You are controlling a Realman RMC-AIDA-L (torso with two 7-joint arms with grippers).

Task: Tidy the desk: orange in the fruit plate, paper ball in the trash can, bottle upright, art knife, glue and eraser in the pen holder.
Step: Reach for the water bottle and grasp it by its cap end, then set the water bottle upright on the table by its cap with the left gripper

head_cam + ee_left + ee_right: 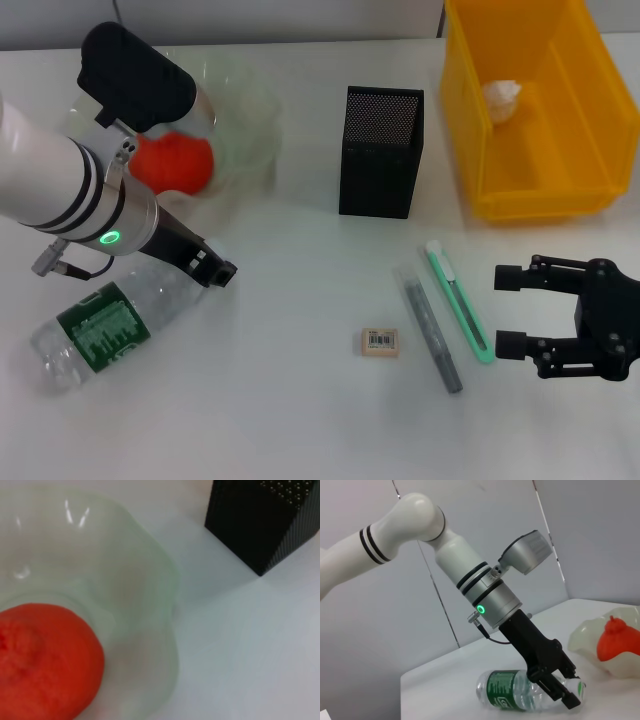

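The orange lies in the translucent fruit plate at the back left; both show in the left wrist view, orange and plate. The clear bottle with a green label lies on its side at the front left. My left gripper is at the bottle's neck end, low over the table; the right wrist view shows it against the bottle. The eraser, grey glue stick and green art knife lie left of my open, empty right gripper. The paper ball is in the yellow bin.
The black mesh pen holder stands at the table's middle back, between the plate and the bin. It also shows in the left wrist view. The white table stretches in front.
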